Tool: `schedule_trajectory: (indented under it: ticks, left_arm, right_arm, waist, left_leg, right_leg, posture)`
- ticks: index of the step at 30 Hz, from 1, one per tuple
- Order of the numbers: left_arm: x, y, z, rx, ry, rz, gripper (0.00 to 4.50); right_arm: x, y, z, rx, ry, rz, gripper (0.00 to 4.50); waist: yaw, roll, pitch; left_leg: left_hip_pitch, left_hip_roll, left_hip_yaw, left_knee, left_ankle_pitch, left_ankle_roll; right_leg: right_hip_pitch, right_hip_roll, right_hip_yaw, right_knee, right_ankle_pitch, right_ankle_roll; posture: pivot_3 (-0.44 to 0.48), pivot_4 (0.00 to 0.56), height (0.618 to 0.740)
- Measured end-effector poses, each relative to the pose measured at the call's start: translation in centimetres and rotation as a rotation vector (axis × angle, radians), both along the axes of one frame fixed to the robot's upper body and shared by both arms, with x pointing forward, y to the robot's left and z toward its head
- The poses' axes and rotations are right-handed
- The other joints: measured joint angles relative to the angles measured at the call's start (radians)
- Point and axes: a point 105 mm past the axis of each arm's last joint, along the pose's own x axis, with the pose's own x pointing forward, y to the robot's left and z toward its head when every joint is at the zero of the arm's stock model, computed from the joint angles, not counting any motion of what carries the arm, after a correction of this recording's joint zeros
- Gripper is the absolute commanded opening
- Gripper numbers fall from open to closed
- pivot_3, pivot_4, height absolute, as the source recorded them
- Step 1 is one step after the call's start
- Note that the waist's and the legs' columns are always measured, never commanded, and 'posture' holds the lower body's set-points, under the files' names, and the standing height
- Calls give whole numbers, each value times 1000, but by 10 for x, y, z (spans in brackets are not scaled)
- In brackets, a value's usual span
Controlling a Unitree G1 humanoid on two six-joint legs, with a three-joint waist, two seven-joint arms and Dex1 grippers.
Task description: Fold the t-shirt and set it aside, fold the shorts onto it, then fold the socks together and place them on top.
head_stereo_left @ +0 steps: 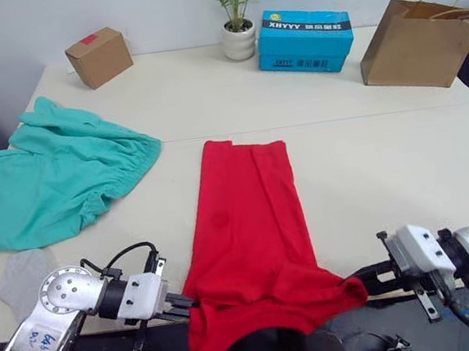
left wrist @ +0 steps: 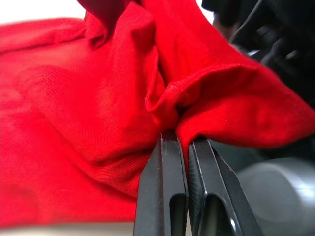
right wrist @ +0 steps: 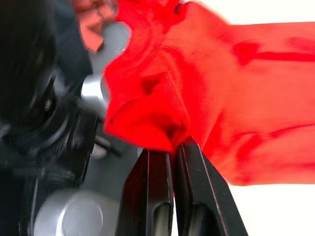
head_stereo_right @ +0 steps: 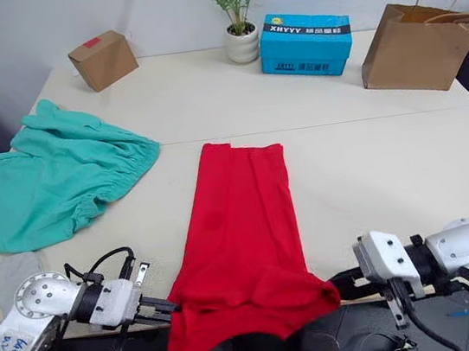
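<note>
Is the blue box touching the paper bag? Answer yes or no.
No: bare table shows between the blue box and the paper bag.

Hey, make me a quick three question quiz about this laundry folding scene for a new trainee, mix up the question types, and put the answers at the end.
1. True or false: both grippers are shut on the bright red cotton t-shirt.
2. Multiple choice: the teal-green soft fabric shorts lie A) on the t-shirt, B) apart from it, toward the robot's left, C) inside the brown paper bag.
3. Fill in: the small light grey knit sock lies on the cream table, just nearer the robot than the ____.

Key: 1. True; the left gripper and the right gripper each pinch the near end, which hangs over the table's near edge. 2. B. 3. Shorts.
</note>
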Motion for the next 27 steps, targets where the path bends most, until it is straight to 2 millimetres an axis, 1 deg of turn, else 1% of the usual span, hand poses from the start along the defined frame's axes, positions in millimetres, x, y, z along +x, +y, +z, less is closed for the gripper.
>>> schedule_trajectory:
  ticks: [1,3,4,5,7,9,10,12,14,16,18,20,22,23,25,27]
  left_arm:
    - [14,-5,12,-49,-7,44,13]
    - [45,-13,48,-148,-41,139,13]
    - [53,-13,59,-169,-49,165,13]
    - [69,-13,75,-199,-59,213,13]
    - [86,-13,89,-226,-60,271,13]
    - [109,-14,95,-256,-24,356,13]
    - [123,-14,96,-271,7,410,13]
    - [141,-15,95,-293,49,481,13]
    - [159,-17,88,-318,115,553,13]
    - [174,-17,81,-330,167,622,13]
    - [185,-16,70,-316,195,680,13]
    - [194,-17,53,-283,217,732,13]
    - [198,-18,36,-269,250,774,13]
    - [200,-16,32,-279,263,797,13]
    - [205,-12,32,-304,275,838,13]
    - [209,-11,38,-332,264,851,13]
  right_arm:
    - [12,1,11,31,-17,-30,0]
    - [39,2,37,67,-70,-88,0]
    - [47,1,44,76,-81,-108,0]
    - [62,0,51,88,-94,-142,0]
    - [83,2,56,119,-96,-188,0]
    - [110,8,60,172,-94,-244,0]
    - [127,12,61,193,-80,-288,0]
    - [149,17,61,197,-74,-348,0]
    - [171,15,52,165,-68,-428,0]
    - [189,11,40,132,-49,-502,0]
    - [204,13,32,134,-32,-569,0]
    - [213,19,25,148,-15,-602,0]
    - [218,19,17,134,-7,-622,0]
    - [220,18,15,131,-9,-635,0]
    - [225,16,12,133,-16,-669,0]
    - [231,17,12,167,-5,-707,0]
  waist:
    - [2,0,0]
    - [6,-1,1]
    - [7,-1,1]
    - [5,-1,1]
    - [2,-1,0]
    - [-7,-1,0]
    - [-12,-2,0]
    - [-18,-2,0]
    - [-22,-2,0]
    - [-23,-2,0]
    - [-26,-2,0]
    - [-27,-2,0]
    - [-28,-2,0]
    - [-29,-2,0]
    - [-32,-2,0]
    - [-37,-2,0]
  left_leg:
    - [0,0,0,0,1,1]
    - [-2,-1,-2,1,3,1]
    - [-2,-2,-2,1,3,0]
    - [-2,-2,-1,0,5,-3]
    - [-2,-2,1,0,5,-4]
    - [-5,-2,4,0,6,-4]
    - [-7,-2,4,2,7,-4]
    - [-14,-2,3,3,8,-5]
    - [-15,-2,3,3,8,-5]
    - [-15,-2,3,4,8,-4]
    - [-15,-2,4,4,8,-4]
    - [-15,-2,4,4,9,-4]
    - [-16,-2,4,4,9,-4]
    - [-16,-2,4,4,9,-4]
    - [-16,-2,4,5,9,-5]
    - [-16,-2,4,5,9,-5]
  right_leg:
    - [0,0,0,0,1,0]
    - [0,0,0,0,2,0]
    - [0,0,0,0,2,1]
    - [0,0,-1,0,2,1]
    - [-1,0,0,0,2,1]
    - [-4,2,0,1,2,2]
    - [-6,3,0,5,2,2]
    - [-12,3,-1,7,2,2]
    - [-12,4,-2,7,2,2]
    - [-12,4,-1,7,2,2]
    - [-12,4,-1,8,2,2]
    - [-12,4,-1,9,2,2]
    - [-13,3,0,9,2,2]
    - [-14,3,0,9,2,2]
    - [-14,3,0,10,2,2]
    - [-14,3,0,11,2,2]
  posture:
    - [0,150,740]
    - [0,150,740]
    - [0,150,740]
    - [0,150,740]
    - [0,150,740]
    - [0,150,740]
    - [0,150,740]
    - [0,150,740]
    - [0,150,740]
    - [0,150,740]
    - [0,150,740]
    - [0,150,740]
    - [0,150,740]
    - [0,150,740]
    - [0,150,740]
    - [0,150,740]
